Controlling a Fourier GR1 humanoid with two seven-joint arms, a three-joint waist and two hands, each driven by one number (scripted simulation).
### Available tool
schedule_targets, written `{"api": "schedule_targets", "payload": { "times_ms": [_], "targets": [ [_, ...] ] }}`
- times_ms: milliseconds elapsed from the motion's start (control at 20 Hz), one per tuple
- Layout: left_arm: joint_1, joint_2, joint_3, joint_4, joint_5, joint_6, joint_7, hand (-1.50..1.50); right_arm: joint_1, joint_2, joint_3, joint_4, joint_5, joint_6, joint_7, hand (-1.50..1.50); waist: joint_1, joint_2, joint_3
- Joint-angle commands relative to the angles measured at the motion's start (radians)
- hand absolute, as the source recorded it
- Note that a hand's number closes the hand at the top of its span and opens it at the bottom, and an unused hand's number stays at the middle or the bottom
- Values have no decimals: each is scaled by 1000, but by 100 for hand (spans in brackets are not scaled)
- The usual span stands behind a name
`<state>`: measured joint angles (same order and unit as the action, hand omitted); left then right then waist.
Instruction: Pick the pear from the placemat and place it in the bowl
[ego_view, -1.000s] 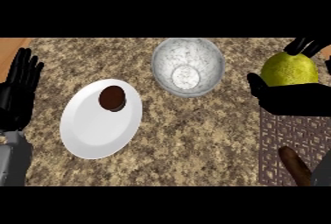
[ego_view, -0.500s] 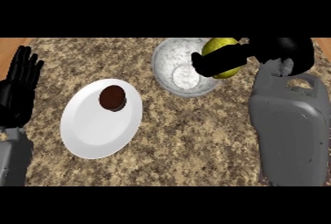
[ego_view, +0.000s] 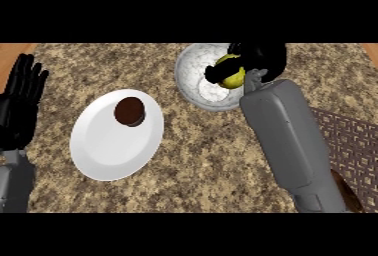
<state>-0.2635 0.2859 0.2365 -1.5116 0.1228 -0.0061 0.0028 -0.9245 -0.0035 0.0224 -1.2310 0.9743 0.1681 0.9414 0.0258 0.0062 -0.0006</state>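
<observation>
The speckled stone desk (ego_view: 192, 165) fills the view, and the right grey forearm (ego_view: 291, 145) lies across it, covering much of its right part. Just right of that forearm is the brown woven placemat (ego_view: 354, 145), cut off by the view's right edge and partly hidden under the arm. Well to the left of the right hand sits a white plate (ego_view: 111, 145), with a dark brown round thing (ego_view: 130, 111) lying on its upper part; what it is cannot be made out. The left hand (ego_view: 21, 102) rests open with fingers straight up at the view's left edge, far from the right hand. The marbled bowl (ego_view: 198, 75) stands at the top of the desk, its right side hidden behind the right hand. The right hand (ego_view: 258, 57) is above the bowl's right part, its fingers curled round the yellow-green pear (ego_view: 230, 75); a black finger crosses the middle and left of the fruit, so yellow-green shows above and below it. Whether the pear touches the bowl's floor cannot be told. A small dark brown object (ego_view: 348, 196) peeks out beside the forearm's lower end on the placemat, mostly hidden.
</observation>
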Motion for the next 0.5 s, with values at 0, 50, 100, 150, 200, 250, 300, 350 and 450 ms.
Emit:
{"api": "schedule_targets", "payload": {
  "times_ms": [0,50,100,150,200,250,300,350,450],
  "targets": [
    [24,-6,4,42,-6,-14,-50,0,-4,3,1,135,-20,-182,62,150,-1,1,0],
    [-31,-4,-6,25,-28,26,-4,0,-23,3,-45,203,-5,-207,12,-150,-4,2,1],
    [2,-5,-1,-4,-5,7,3,0,6,3,-72,223,-29,-255,-24,-150,1,2,1],
    [-27,17,1,4,-7,-2,16,0,41,3,-15,208,-91,-319,-17,-150,1,1,1],
    [-17,-24,-28,-3,-24,24,18,0,5,3,-69,281,-91,-369,-76,-150,8,5,1],
    [19,1,-3,-15,9,-20,-1,0,41,3,-88,285,-125,-403,-135,-150,11,4,1],
    [-17,7,-13,-9,-3,-10,26,0,-22,3,-54,327,-171,-470,-92,-150,23,6,1],
    [-15,4,-2,-15,-14,15,22,0,-7,3,-62,297,-202,-487,-139,-150,13,3,1],
    [-6,-18,-14,8,-16,10,-13,0,38,3,-106,316,-212,-575,-289,-150,3,6,2]
  ]
}}
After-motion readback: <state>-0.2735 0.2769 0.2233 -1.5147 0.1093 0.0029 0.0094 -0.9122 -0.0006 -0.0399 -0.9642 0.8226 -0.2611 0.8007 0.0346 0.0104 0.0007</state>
